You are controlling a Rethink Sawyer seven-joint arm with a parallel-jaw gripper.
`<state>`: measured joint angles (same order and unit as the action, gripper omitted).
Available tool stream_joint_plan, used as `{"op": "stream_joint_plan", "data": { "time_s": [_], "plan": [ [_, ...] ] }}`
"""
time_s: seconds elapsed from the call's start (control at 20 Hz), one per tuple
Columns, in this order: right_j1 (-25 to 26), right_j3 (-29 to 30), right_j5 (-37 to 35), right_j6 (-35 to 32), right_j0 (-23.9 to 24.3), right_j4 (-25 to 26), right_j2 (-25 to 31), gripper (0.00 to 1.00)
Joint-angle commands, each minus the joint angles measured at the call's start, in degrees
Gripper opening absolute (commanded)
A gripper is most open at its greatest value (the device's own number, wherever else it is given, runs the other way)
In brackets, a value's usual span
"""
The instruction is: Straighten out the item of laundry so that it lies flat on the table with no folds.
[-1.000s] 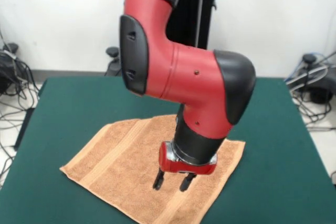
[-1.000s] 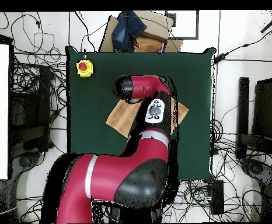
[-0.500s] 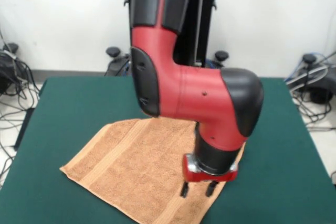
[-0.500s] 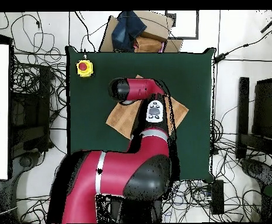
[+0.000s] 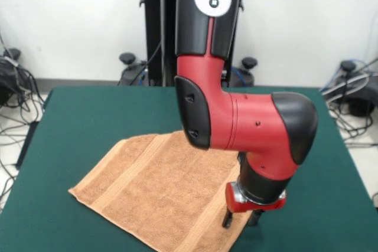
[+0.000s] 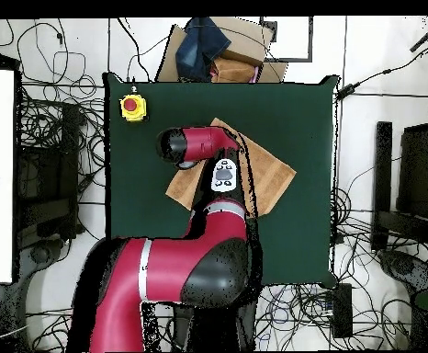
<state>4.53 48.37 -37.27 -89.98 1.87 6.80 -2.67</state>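
The item of laundry point(image 5: 156, 190) is an orange-tan towel lying spread on the green table point(image 5: 88, 116), turned at an angle, with a stripe band near each short end. In the front view its surface looks mostly flat, and the arm hides its right corner. My gripper point(image 5: 241, 221) points down at the towel's right edge, close to the cloth, open with nothing between its fingers point(image 5: 227, 219). In the overhead view the arm covers the middle of the towel point(image 6: 265, 170) and hides the gripper.
A yellow box with a red button point(image 6: 132, 107) sits on a corner of the table point(image 6: 300, 119). A cardboard box with dark blue cloth point(image 6: 208, 46) lies just off one table edge. Cables run over the floor all around.
In the front view the gripper has moved right and slightly nearer, from over the towel's middle to its right edge. The towel looks unchanged.
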Motion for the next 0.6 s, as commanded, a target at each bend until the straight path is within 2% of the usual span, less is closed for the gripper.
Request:
{"op": "stream_joint_plan", "data": {
  "time_s": [0.05,0.3,0.4,0.6],
  "plan": [
    [7.6,-3.1,0.9,3.8,-0.8,3.0,6.9,1.00],
    [7.3,-2.8,0.4,1.5,-1.4,4.0,5.4,1.00],
    [7.8,-4.3,-0.1,-3.0,-3.5,5.2,1.6,1.00],
    [10.0,-4.9,2.1,-1.1,-1.5,1.9,9.1,1.00]
  ]
}}
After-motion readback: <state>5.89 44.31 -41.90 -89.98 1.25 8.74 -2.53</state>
